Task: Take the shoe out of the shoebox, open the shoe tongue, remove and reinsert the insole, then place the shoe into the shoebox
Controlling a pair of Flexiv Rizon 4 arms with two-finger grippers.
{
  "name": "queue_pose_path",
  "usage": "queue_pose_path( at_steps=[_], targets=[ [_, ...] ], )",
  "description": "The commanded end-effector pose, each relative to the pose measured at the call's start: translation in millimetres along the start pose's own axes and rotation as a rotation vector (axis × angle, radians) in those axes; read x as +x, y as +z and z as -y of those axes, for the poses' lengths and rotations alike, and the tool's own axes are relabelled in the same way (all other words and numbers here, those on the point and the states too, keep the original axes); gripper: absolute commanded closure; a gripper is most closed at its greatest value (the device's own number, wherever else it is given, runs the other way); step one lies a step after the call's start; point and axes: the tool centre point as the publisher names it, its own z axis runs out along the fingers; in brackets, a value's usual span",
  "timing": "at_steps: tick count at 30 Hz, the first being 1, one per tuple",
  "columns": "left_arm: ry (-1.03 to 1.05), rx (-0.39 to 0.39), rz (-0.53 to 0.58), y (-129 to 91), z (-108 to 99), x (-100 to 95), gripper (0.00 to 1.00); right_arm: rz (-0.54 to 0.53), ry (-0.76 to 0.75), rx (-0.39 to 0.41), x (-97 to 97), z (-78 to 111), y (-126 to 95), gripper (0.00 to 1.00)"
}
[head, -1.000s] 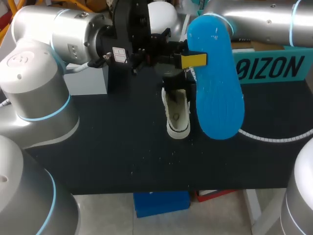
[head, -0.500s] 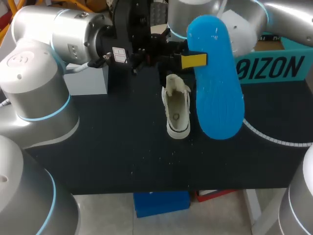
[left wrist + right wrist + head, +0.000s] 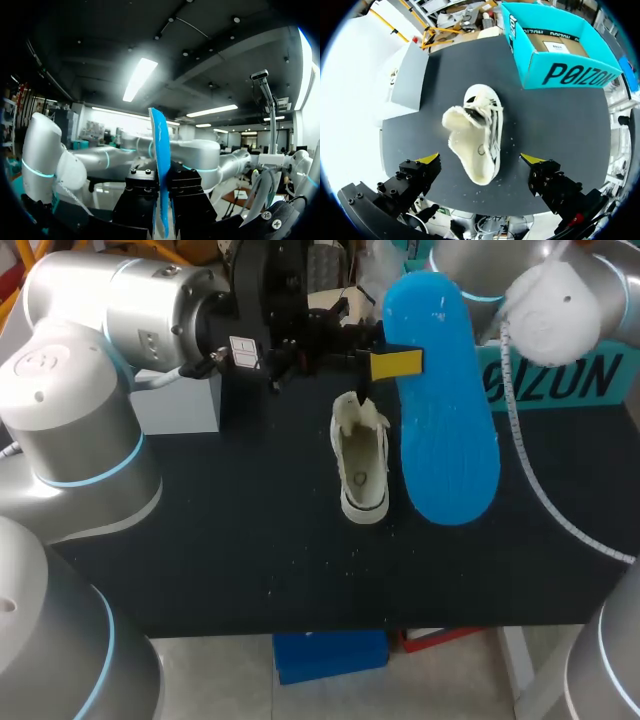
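left gripper (image 3: 165, 200) is clamped on the blue insole (image 3: 440, 420), holding it edge-on and well above the table (image 3: 200, 530), likely so the shoe (image 3: 362, 465) below is left free for the reinsert. shoe sits sole-down on the table with its tongue pulled open, near the shoebox (image 3: 570, 75) but outside it. right gripper (image 3: 480, 160) hangs high over the shoe with fingers spread wide and nothing in them, rising away from the shoe after opening the tongue.
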Motion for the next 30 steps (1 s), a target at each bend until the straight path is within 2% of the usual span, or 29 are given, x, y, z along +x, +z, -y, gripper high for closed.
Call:
queue_pose_path(
  at_steps=[1,3,7,13,24,30],
  targets=[
    [0.002,0.002,0.003,1.5,-0.9,-0.3,1.00,-0.706,0.137,-0.018,-14.5,11.2,-10.8,0.00],
    [0.002,0.002,0.003,1.5,-0.9,-0.3,1.00,-0.819,0.150,0.005,-13.8,10.7,-12.8,0.00],
    [0.002,0.002,0.003,1.5,-0.9,-0.3,1.00,-0.946,0.164,0.027,-12.7,9.0,-16.3,0.00],
    [0.002,0.002,0.003,1.5,-0.9,-0.3,1.00,-1.059,0.154,0.052,-12.3,5.1,-21.0,0.00],
    [0.002,0.002,0.003,1.5,-0.9,-0.3,1.00,-1.183,0.134,0.022,-13.5,0.5,-26.3,0.00],
    [0.002,0.002,0.003,1.5,-0.9,-0.3,1.00,-1.199,0.121,0.008,-14.1,-1.2,-26.7,0.00]
  ],
)
